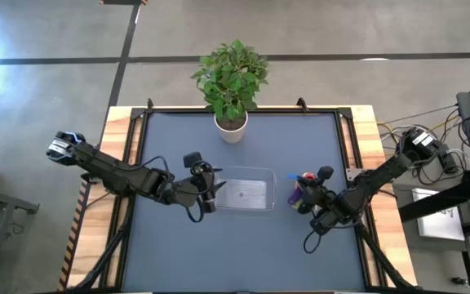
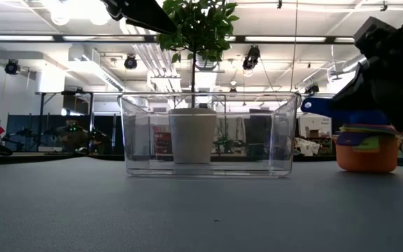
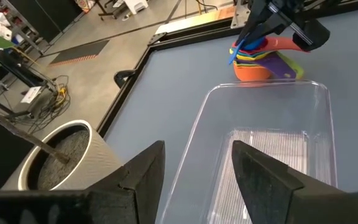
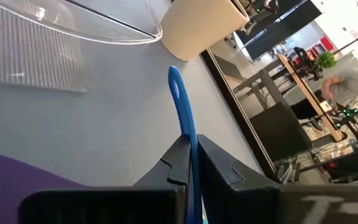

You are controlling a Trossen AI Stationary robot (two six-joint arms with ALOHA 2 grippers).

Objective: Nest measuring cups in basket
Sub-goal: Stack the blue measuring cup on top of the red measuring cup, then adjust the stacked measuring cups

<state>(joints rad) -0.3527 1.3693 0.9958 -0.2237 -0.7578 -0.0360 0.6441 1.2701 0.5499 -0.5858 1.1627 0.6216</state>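
The basket (image 1: 244, 189), a clear shallow tray, lies flat at the table's middle. Right of it stands a stack of nested measuring cups (image 2: 367, 148) with the orange one at the bottom and a purple handle (image 4: 17, 180) sticking out. A blue cup (image 2: 359, 117) sits at the top of the stack, and my right gripper (image 4: 188, 146) is shut on its handle. My left gripper (image 3: 197, 180) hangs open above the basket's left end and touches nothing. My right gripper pinches the blue cup's flat handle (image 4: 184, 118) between its two fingers, on the handle's two flat faces. The fingers slant down from the table's right and lie along the handle, whose free end (image 2: 317, 106) reaches past them toward the basket. The bowl is at the stack's top; whether it rests there I cannot tell.
A white pot with a green plant (image 1: 231, 122) stands at the table's far edge, behind the basket. Black rails (image 1: 365, 131) border the dark mat. Bare mat lies along the near side, in front of the basket.
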